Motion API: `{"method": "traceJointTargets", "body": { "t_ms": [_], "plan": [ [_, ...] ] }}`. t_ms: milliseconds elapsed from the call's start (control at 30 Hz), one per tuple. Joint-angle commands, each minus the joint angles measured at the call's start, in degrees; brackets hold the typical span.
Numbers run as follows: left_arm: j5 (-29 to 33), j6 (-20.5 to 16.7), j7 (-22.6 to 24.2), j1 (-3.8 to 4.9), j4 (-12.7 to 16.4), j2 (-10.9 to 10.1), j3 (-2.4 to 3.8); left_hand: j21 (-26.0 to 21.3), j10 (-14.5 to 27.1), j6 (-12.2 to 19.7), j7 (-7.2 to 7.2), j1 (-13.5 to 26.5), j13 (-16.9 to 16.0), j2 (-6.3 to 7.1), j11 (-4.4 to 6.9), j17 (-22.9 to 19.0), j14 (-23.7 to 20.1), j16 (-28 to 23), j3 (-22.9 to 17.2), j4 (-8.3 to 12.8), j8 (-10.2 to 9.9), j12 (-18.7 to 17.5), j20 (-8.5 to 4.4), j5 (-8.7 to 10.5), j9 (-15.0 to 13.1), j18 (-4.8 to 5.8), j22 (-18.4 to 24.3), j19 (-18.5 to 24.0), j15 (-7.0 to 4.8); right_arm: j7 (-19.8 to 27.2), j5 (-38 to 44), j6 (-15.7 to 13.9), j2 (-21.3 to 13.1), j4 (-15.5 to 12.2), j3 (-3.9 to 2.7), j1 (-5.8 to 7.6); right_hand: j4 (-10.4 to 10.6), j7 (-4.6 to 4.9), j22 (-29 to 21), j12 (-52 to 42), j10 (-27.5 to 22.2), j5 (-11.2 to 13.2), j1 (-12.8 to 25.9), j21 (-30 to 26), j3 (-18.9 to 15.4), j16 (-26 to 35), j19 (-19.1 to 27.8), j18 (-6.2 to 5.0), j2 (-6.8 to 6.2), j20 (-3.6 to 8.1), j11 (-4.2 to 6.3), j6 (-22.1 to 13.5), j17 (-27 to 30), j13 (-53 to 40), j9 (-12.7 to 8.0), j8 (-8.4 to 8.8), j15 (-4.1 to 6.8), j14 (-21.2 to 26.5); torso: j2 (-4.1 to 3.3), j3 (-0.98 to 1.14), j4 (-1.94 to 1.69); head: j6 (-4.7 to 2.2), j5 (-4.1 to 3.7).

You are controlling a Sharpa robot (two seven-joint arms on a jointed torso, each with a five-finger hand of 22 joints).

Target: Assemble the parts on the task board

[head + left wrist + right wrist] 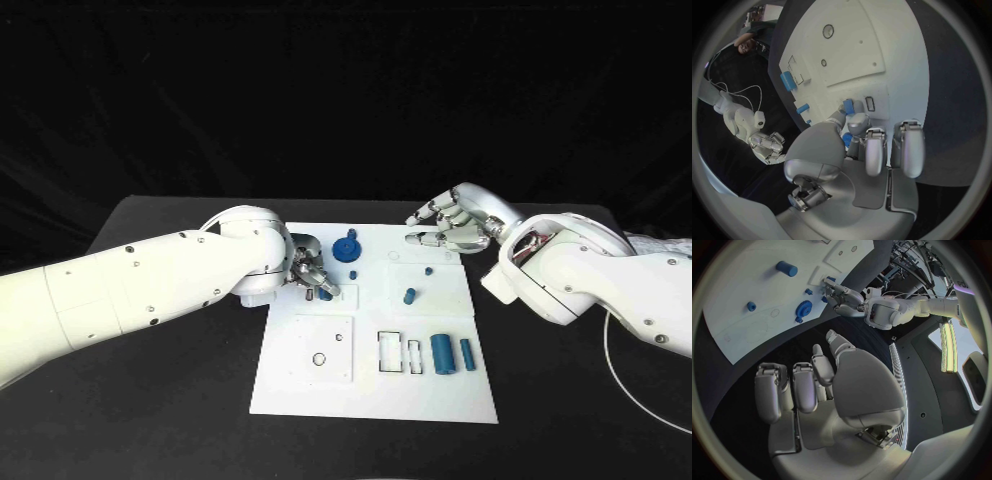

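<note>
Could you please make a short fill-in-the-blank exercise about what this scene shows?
1. The left hand pinches a small ____ part over the task board.
2. The right hand holds ____.
3. The task board is ____ in colour.
4. The gear-shaped part lies nearer the ____ hand.

Missing words: blue; nothing; white; left

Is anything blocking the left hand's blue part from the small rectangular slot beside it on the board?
Nothing visible does. The left hand holds a blue part in its fingers just beside the small rectangular slot on the task board; the board between them is bare.
</note>
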State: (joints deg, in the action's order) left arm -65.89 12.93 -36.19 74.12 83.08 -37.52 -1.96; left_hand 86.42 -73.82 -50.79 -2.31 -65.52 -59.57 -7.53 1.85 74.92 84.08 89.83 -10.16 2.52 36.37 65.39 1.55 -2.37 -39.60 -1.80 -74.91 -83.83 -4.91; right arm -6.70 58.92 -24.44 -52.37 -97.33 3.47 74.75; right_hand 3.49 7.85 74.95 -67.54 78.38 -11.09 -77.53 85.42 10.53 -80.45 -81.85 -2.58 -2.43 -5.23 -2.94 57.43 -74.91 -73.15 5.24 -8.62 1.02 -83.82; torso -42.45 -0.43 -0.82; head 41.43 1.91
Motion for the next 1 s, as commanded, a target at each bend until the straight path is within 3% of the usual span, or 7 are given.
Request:
{"method": "traceJointTargets", "body": {
  "t_ms": [33,400,600,1000],
  "plan": [
    [-0.33,2.78,-1.38,-0.68,-0.54,0.32,-0.62,0.05,-0.55,-0.39,0.12,0.65,-0.09,-0.03,-0.03,15.08,5.92,0.17,-10.47,9.54,-0.28,0.05,-0.24,-0.33,-0.13,0.4,-9.38,-2.82,-0.13,-0.01,0.2,0.58,0.01,-0.14,0.0,-0.03,-0.02,-0.09,3.08,0.28,-0.16,-0.27,0.24,-0.31,-0.08,0.2,0.03,-0.12,0.24,0.23,0.21,0.22,-0.74,0.08,0.06,-0.39,0.38,-3.24,0.0,0.01,0.0,0.02,0.0],
    [-0.34,4.05,-1.69,-0.53,-2.71,1.87,-0.67,-0.01,-0.74,-0.67,0.2,3.83,-0.26,0.13,-0.01,15.08,5.92,0.17,-11.79,7.21,0.13,0.29,-0.26,-0.3,-0.94,0.39,-9.36,-2.79,-0.15,0.04,0.2,0.41,-0.09,-0.37,0.0,-0.03,0.0,-0.1,3.01,0.37,-0.19,-0.29,0.32,-0.35,-0.1,0.29,0.08,-0.14,0.25,0.23,0.23,0.18,-0.63,0.15,0.04,-0.43,0.39,-3.22,0.04,0.07,-0.06,-0.02,0.09],
    [-0.34,4.41,-1.79,-0.54,-4.01,2.9,-0.97,0.01,-0.89,-0.83,0.34,5.05,-0.46,0.55,0.1,15.08,5.92,0.17,-11.79,6.21,0.41,0.52,-0.3,-0.3,-1.35,0.4,-9.43,-2.83,-0.22,0.09,0.19,0.36,-0.13,-0.58,0.0,-0.03,0.01,-0.1,2.96,0.37,-0.19,-0.29,0.32,-0.37,-0.11,0.3,0.11,-0.15,0.25,0.23,0.23,0.18,-0.62,0.15,0.04,-0.43,0.39,-3.22,0.01,0.01,0.1,-0.14,0.08],
    [-0.34,4.04,-1.81,-0.56,-4.52,3.51,-1.09,-0.05,-1.02,-1.38,0.59,7.36,-0.5,3.39,0.27,15.08,5.92,0.17,-9.6,4.83,1.09,0.71,-0.43,-0.28,-2.15,0.38,-9.39,-2.81,-0.37,0.16,0.16,0.26,-0.3,-0.8,0.0,-0.03,0.07,-0.09,2.75,0.47,-0.23,-0.3,0.45,-0.46,-0.16,0.47,0.25,-0.2,0.24,0.23,0.22,0.14,-0.39,0.22,0.03,-0.44,0.39,-3.17,0.01,0.0,0.01,-0.18,-0.18]
  ]
}}
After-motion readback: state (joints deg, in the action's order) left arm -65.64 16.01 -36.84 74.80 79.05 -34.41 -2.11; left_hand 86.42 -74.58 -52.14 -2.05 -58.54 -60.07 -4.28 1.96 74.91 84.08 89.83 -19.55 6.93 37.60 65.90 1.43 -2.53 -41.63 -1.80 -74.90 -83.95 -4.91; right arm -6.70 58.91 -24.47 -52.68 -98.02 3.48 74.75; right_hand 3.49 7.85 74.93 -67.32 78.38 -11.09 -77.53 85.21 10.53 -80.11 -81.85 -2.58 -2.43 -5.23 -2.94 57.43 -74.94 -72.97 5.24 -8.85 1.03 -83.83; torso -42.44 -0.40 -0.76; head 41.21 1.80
